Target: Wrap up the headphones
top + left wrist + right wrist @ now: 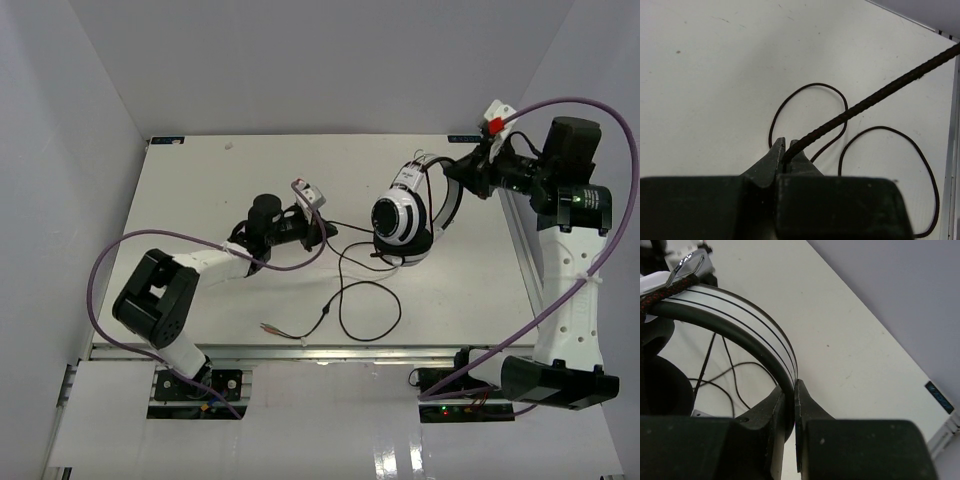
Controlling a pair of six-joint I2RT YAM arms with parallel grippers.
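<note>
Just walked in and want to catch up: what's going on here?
Two robot arms are working on headphones. The right gripper is shut on the headband. The left gripper pinches the thin cable, which runs taut away from it. More cable lies in loose loops on the table, so the wrapping looks unfinished.

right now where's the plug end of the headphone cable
In the top view the plug end lies on the table near its front edge, left of centre, nearer that edge than the left gripper.
</note>
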